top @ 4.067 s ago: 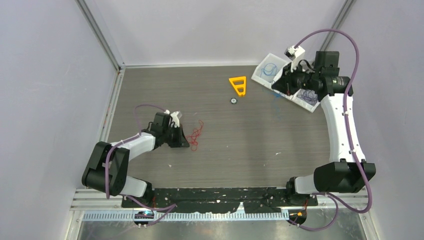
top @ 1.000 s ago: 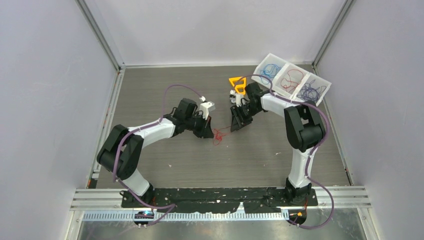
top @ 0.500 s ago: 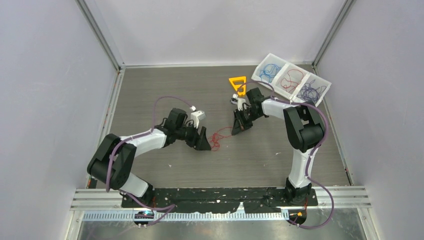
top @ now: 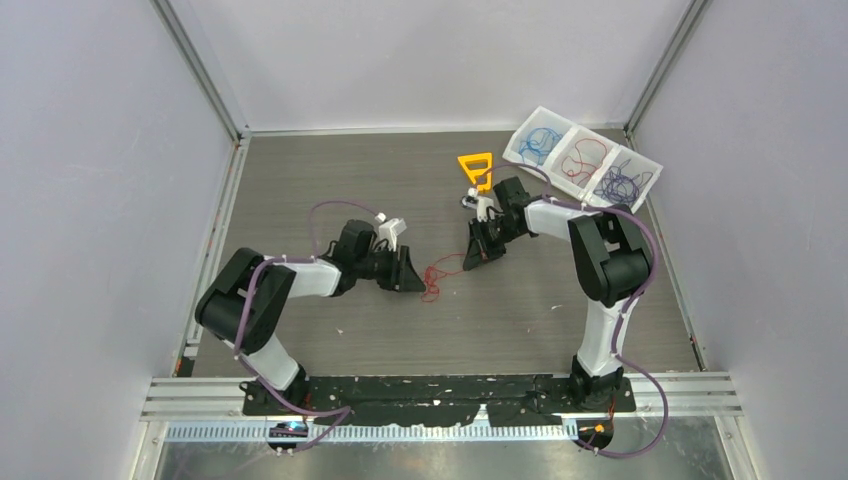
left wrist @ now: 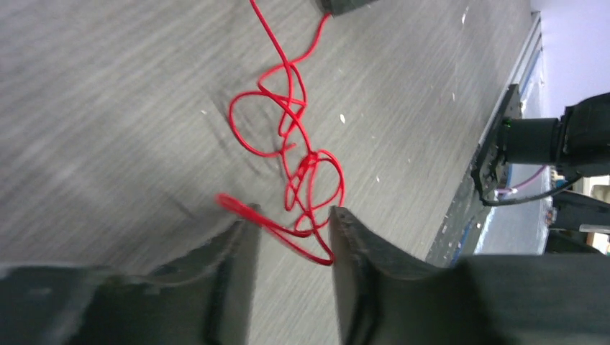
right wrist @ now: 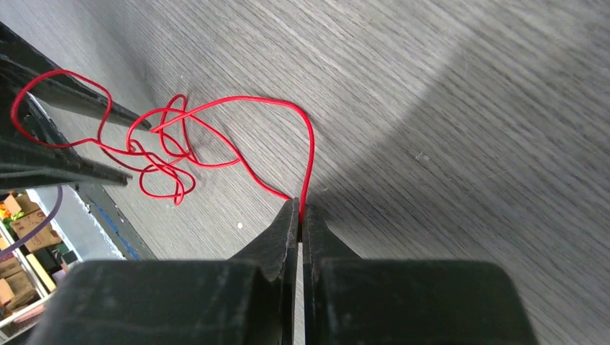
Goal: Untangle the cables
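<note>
One red cable (top: 432,279) lies in loose tangled loops on the grey table between my two grippers. My left gripper (top: 411,279) sits low at the clump's left side. In the left wrist view its jaws stand open (left wrist: 291,215), and a loop of the red cable (left wrist: 291,154) crosses the gap between the fingertips. My right gripper (top: 470,260) is shut on one end of the red cable (right wrist: 173,144). The strand runs out of the closed tips (right wrist: 299,205) and arcs over to the clump. More cables in blue, red and dark purple lie in the tray.
A white three-compartment tray (top: 600,134) stands at the back right, one cable colour per compartment. An orange plastic triangle (top: 476,168) lies just behind the right arm. The left gripper's dark fingers (right wrist: 57,169) show at the left edge of the right wrist view.
The left gripper has opened, letting go of the red cable, and has moved to the right, toward the middle. The right gripper has come down from the tray to the table and closed on the cable's end.
</note>
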### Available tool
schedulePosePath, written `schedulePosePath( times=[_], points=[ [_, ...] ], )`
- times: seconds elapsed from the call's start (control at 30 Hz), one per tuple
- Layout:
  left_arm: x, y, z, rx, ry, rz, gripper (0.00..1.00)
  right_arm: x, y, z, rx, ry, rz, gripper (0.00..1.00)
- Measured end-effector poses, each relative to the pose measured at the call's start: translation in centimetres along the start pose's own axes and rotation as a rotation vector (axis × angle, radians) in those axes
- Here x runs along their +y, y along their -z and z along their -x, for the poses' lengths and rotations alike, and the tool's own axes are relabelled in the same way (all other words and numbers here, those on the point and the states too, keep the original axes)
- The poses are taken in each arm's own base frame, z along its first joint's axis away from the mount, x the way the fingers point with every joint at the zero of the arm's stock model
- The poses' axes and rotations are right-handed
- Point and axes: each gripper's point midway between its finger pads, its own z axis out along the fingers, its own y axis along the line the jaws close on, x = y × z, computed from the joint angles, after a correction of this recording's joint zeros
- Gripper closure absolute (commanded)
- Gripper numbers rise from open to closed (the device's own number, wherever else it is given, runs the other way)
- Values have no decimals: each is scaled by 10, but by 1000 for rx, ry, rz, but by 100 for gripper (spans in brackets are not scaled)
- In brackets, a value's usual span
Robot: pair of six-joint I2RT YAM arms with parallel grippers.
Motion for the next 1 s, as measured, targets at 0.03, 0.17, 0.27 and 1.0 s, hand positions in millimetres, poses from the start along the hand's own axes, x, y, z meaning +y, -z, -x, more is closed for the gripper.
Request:
schedulePosePath(
  times=[0.03,0.17,0.27,1.0],
  points=[
    [2,-1,3,-10,21,5,81,0,0,0,-2,1,-3,95],
    [5,1,16,-49,48,17,100,-5,5,-1,-11,4,-30,95],
    [8,10,25,-83,59,34,100,-16,19,-2,-31,-10,-70,94],
    [59,103,32,-202,65,251,100,-99,186,14,-329,-31,-379,95]
  ],
)
